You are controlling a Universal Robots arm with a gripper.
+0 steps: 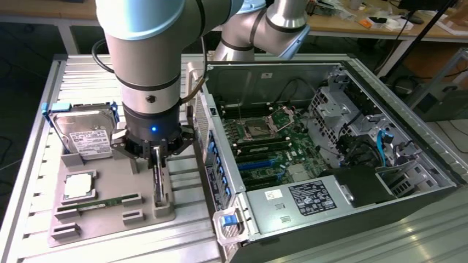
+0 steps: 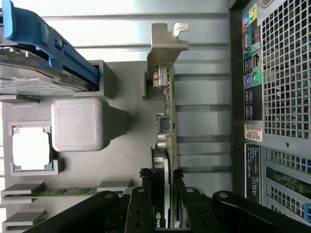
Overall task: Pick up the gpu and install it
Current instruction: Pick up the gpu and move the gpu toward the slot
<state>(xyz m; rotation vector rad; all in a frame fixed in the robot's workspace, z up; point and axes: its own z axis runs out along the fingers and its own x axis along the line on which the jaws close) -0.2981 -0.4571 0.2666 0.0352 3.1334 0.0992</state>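
In the wrist view the gripper (image 2: 162, 177) pinches the gpu (image 2: 164, 145), silver bracket (image 2: 165, 43) at its far end; the exterior view shows its length running along the computer case (image 1: 278, 82).

The graphics card (image 2: 165, 121) has a green board edge and a silver bracket. The fingers (image 2: 140, 213) are black. The tray (image 1: 109, 219) is plain grey. The hard drive (image 1: 87, 134) is silver with a white label and blue rails. The black computer case (image 1: 409, 211) holds a green motherboard (image 1: 267, 150). The desk (image 1: 80, 76) is pale grey and ribbed.
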